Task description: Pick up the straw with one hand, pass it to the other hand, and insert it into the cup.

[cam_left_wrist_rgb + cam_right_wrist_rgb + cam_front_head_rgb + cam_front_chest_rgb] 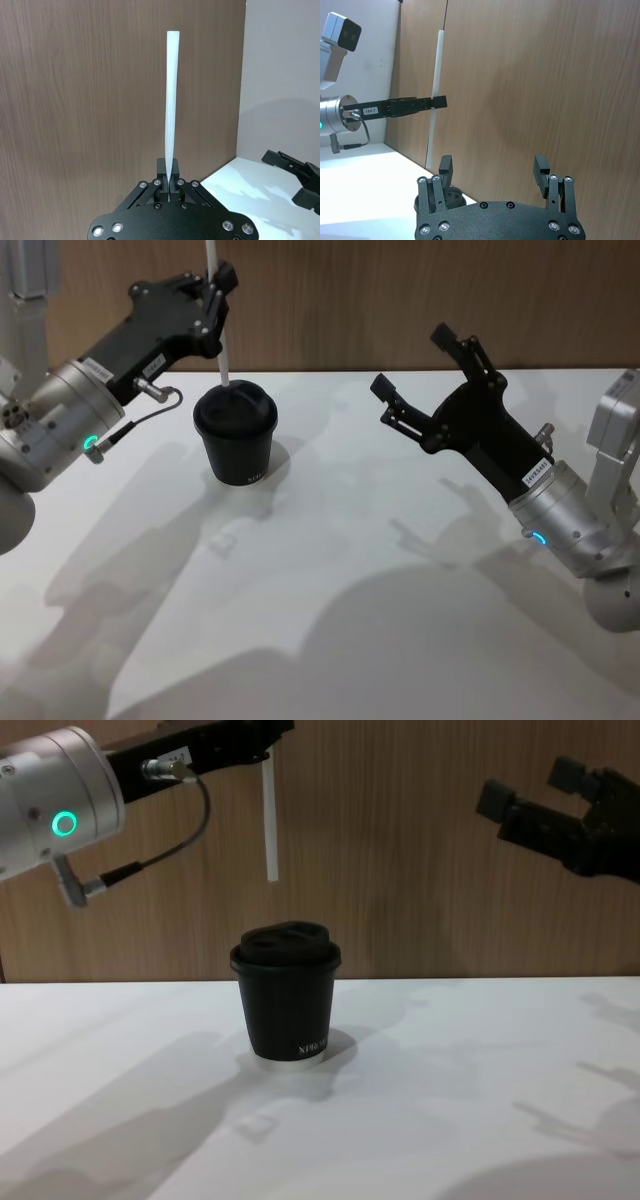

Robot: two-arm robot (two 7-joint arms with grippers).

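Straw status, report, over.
Left gripper shut on straw, upright above cup, not yet inserted. Right gripper open, empty, off right. Nothing between straw and cup.

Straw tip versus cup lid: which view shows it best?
Chest view: the straw hangs clear above the cup lid. Head view overlaps tip and lid. Left wrist view shows it clamped in the left end effector; right wrist view, side-on.

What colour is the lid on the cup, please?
The lid is black, like the cup itself; the chest view shows it best.
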